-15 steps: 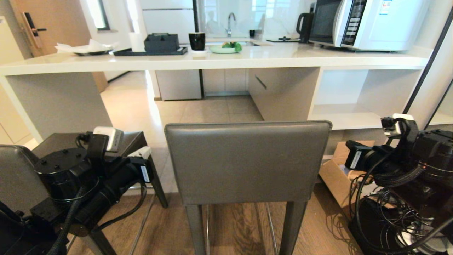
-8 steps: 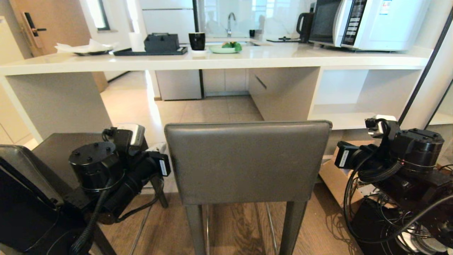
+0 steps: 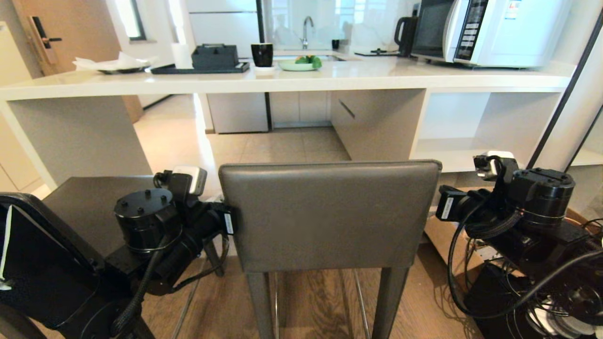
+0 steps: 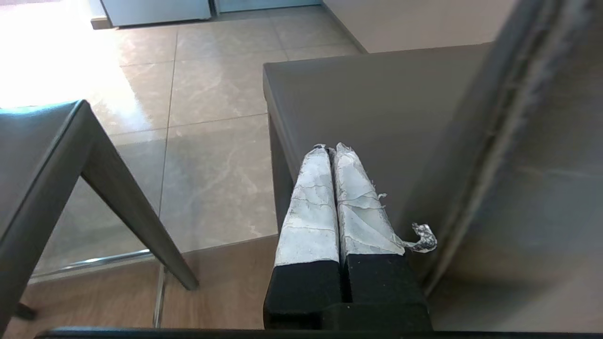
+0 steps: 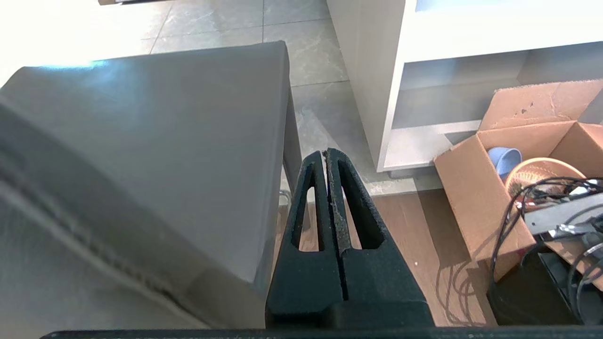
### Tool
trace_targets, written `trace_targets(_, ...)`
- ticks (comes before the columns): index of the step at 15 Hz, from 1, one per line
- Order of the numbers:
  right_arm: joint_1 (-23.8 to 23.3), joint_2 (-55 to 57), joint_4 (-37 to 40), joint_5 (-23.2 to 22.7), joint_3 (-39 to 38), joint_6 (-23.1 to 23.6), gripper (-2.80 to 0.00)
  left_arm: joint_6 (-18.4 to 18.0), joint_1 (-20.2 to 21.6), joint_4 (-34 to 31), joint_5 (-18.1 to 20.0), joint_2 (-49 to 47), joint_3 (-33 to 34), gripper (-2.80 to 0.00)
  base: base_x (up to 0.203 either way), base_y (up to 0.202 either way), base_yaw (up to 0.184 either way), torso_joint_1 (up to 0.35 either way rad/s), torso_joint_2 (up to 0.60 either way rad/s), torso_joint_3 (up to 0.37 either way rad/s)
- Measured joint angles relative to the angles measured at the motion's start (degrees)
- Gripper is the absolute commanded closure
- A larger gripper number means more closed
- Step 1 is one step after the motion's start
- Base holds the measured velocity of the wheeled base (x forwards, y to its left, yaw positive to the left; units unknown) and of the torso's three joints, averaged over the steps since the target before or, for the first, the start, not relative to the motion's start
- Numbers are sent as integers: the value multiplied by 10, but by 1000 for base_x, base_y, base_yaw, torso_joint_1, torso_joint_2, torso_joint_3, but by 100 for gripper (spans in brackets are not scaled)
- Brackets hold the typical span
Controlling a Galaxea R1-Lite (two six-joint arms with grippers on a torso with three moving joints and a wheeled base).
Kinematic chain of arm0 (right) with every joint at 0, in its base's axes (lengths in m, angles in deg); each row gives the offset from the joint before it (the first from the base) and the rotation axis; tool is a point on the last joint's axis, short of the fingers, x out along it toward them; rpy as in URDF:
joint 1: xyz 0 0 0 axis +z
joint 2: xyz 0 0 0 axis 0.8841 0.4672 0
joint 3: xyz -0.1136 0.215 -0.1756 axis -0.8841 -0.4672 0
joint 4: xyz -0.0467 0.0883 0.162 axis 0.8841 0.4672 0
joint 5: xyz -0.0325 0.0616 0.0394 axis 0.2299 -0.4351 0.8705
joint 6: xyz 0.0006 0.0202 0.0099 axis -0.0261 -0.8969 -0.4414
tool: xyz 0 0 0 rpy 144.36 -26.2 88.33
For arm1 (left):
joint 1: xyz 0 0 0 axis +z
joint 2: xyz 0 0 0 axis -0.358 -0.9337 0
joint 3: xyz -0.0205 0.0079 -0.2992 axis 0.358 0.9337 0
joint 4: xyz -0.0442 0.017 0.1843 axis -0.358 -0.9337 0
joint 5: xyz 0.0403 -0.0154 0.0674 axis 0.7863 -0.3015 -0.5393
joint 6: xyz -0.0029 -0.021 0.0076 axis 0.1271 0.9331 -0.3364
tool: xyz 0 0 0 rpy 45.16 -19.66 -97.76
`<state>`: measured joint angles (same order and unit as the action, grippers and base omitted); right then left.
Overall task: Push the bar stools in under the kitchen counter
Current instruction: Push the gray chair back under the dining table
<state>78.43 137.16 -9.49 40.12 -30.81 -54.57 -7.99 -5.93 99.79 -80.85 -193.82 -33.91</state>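
flanking the near bar stool [image 3: 330,214], both arms are sitting level with its backrest, which is running crosswise between them. the left gripper [image 4: 334,150], taped fingers pressed together and holding nothing, is lying just beside the backrest's left edge, pointing forward over the seat; it looks the nearer of the two. the right gripper [image 5: 326,157], also closed and empty, is hanging just off the right edge. the stool is standing short of the desk [image 3: 282,77], seat not yet under the glossy white slab. the second stool [image 3: 85,202] is standing to the left. the leather is looking smooth and matte, the backrest flat and rectangular, the legs slim and tapered.
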Motion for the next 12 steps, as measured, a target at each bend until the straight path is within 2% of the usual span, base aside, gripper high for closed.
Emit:
trace_targets(7, 38, 20, 2, -5, 17, 5, 0, 1, -9, 0, -6, -12, -15, 0, 0, 0, 0, 0, 0, 0)
trace_targets(12, 47, 55, 4, -2, 65, 10, 0, 2, -15, 0, -6, -33, -37, 0, 0, 0, 0, 0, 0, 0)
